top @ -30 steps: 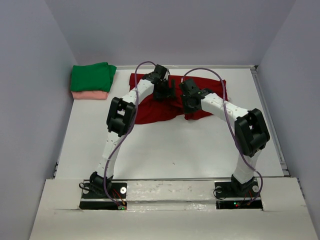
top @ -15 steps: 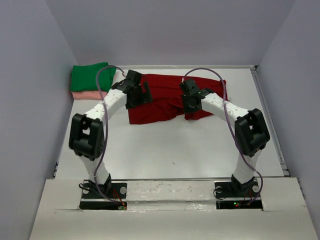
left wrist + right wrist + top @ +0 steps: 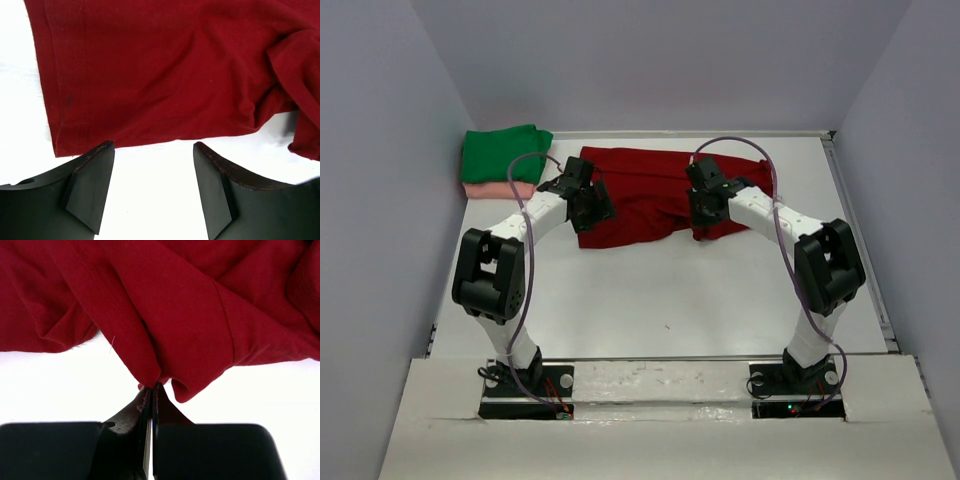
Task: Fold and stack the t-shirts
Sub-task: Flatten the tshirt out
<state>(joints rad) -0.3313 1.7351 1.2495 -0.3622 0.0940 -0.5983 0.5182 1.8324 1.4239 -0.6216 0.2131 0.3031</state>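
Your left gripper [image 3: 592,203] had swung from the centre of the frame to the left edge of the red shirt [image 3: 645,195], with its elbow dropping out to the left. Its jaws stood wide apart and empty over bare table [image 3: 150,200], just short of the hem. Your right gripper [image 3: 705,212] had stayed put, pinched tight on a fold at the shirt's lower right. The shirt lay crumpled across the upper middle. The green shirt [image 3: 502,152] sat folded on the pink shirt [image 3: 495,189] at upper left.
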